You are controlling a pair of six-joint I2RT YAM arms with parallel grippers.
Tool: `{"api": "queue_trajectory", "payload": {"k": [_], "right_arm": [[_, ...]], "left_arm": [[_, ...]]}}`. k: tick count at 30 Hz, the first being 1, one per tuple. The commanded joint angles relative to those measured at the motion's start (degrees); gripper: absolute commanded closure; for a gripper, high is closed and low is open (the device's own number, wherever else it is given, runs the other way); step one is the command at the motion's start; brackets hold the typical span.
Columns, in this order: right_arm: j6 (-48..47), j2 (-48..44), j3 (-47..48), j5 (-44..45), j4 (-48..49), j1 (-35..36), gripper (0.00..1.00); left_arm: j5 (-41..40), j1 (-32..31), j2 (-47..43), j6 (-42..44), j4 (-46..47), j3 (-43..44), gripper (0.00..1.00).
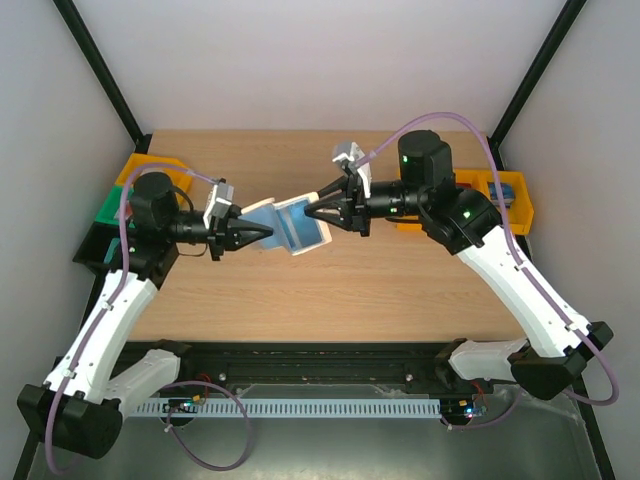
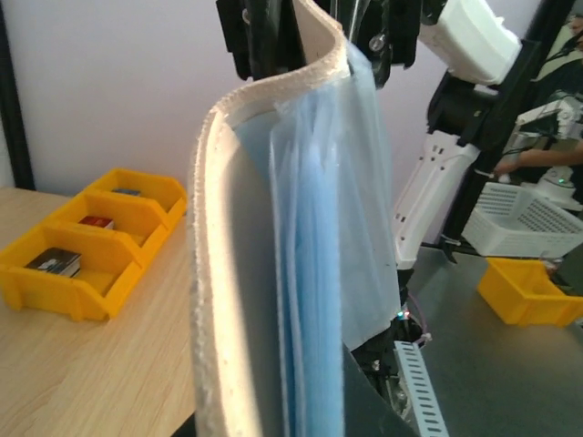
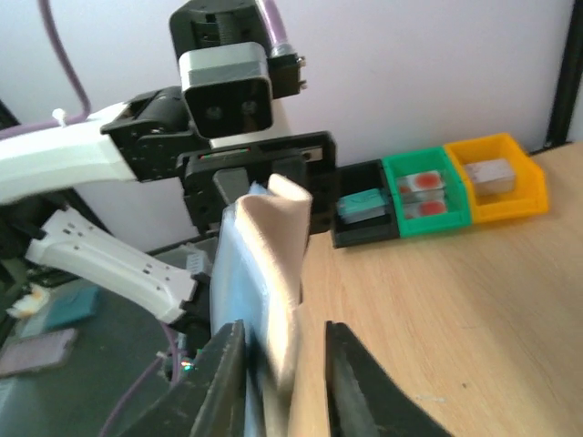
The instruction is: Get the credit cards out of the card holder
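Observation:
The card holder (image 1: 292, 226) hangs in the air over the middle of the table, between both arms. It is beige outside and blue inside, and stands half open. My left gripper (image 1: 252, 236) is shut on its left edge; in the left wrist view the card holder (image 2: 232, 273) fills the frame with blue pockets and a clear sleeve. My right gripper (image 1: 320, 212) is at its right edge. In the right wrist view the card holder (image 3: 271, 259) leans on the left finger and the right gripper (image 3: 284, 332) is open, with a gap at the right finger. The credit cards are hidden.
A yellow bin, a green bin (image 1: 108, 205) and a black bin (image 1: 95, 248) line the table's left edge. More yellow bins (image 1: 505, 198) with small items sit at the right edge. A yellow bin (image 2: 533, 291) and a white basket (image 2: 528, 218) stand beyond the table.

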Motion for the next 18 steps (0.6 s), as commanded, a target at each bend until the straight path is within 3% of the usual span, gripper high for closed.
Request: {"api": "queue_trajectory", "payload": {"k": [1, 6, 8, 18], "right_arm": [[0.6, -1.7, -1.5, 2.6, 3.5, -1.1, 0.66], [7.2, -2.6, -6.9, -1.2, 14.8, -1.0, 0.56], [6.7, -2.4, -6.6, -1.1, 14.9, -1.0, 0.54], [6.0, -2.7, -6.8, -1.2, 15.1, -0.9, 0.49]], "left_arm": [[-8.3, -0.1, -2.4, 6.9, -6.1, 1.6, 0.98], [-21.2, -1.9, -7.0, 9.4, 0.8, -1.5, 0.98], [-25.3, -2.2, -8.4, 8.4, 3.5, -2.8, 0.98], [-31.2, -2.3, -8.5, 7.1, 6.2, -4.8, 0.98]]}}
